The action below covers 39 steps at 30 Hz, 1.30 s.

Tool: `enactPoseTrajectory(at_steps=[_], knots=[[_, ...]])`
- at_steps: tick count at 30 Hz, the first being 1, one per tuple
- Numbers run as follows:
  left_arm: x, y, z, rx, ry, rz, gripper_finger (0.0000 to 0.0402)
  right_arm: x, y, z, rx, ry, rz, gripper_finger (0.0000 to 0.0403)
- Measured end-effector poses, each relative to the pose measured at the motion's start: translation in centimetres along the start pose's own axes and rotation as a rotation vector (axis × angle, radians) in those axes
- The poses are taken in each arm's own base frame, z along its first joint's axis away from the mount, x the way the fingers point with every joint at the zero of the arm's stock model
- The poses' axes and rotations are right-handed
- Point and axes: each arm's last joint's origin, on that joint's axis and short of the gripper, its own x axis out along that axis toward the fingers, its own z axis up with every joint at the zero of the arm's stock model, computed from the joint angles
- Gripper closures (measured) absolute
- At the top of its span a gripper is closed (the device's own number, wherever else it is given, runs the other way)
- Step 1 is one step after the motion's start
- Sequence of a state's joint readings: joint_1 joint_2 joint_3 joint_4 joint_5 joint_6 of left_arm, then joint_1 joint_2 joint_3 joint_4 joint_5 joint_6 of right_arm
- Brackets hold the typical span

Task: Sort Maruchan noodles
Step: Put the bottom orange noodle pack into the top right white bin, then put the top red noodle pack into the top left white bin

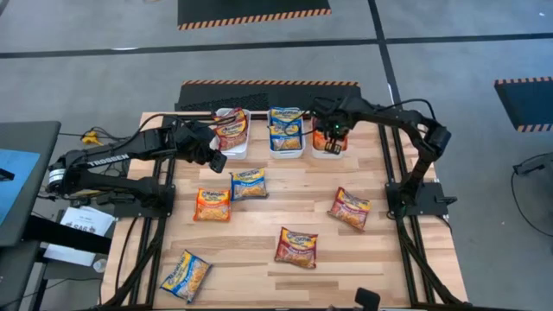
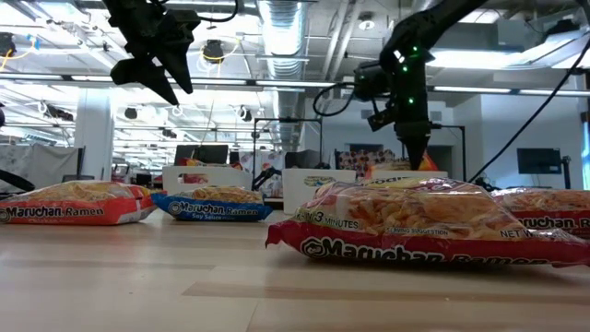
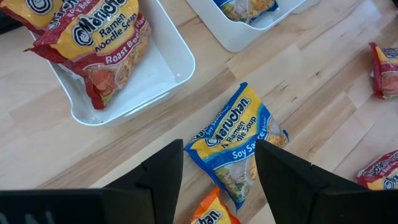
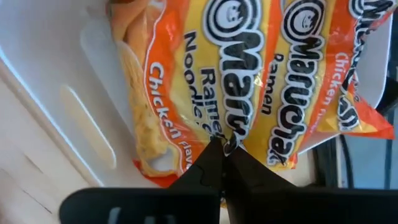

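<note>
Now the right gripper (image 4: 225, 149), its fingers pinched on an orange packet (image 4: 249, 74) inside the right bin (image 1: 329, 152), must release it, while the open left gripper (image 3: 219, 171) hovers above the blue packet (image 3: 236, 146) on the table (image 1: 285, 276), ready to descend.

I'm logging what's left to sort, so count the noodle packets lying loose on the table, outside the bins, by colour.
Red packets: 2
Blue packets: 2
Orange packets: 1
Total: 5
</note>
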State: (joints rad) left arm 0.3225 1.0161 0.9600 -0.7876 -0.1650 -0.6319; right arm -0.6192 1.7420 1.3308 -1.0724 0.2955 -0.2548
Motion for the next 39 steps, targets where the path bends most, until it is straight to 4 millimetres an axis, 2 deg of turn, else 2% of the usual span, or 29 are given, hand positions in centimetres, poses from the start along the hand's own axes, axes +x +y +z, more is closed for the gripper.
enactPoseTrajectory(at_steps=[9,17,21,27,34,39], knots=[[0.0,0.0,0.0,-0.012,0.0,0.0,0.0216,0.4,-1.1,-0.3,-0.014,-0.018,0.079,0.0358],[0.0,0.0,0.0,0.018,-0.004,0.004,0.0216,0.3,-0.9,-0.7,-0.029,0.025,0.093,0.0281],[0.0,0.0,0.0,0.018,-0.004,0.004,0.0216,-0.3,-0.8,-0.9,-0.033,0.015,0.09,0.0237],[0.0,0.0,0.0,0.018,-0.002,0.006,0.0216,-3.7,-1.2,-0.5,-0.006,-0.028,0.079,0.02],[0.0,0.0,-0.4,0.006,0.071,-0.051,0.0216,-8.6,-1.8,0.1,0.114,-0.1,0.073,0.0196],[0.0,-0.1,-0.4,0.001,0.086,-0.064,0.0216,-10.7,-0.4,-0.7,0.211,-0.03,0.259,0.0197]])
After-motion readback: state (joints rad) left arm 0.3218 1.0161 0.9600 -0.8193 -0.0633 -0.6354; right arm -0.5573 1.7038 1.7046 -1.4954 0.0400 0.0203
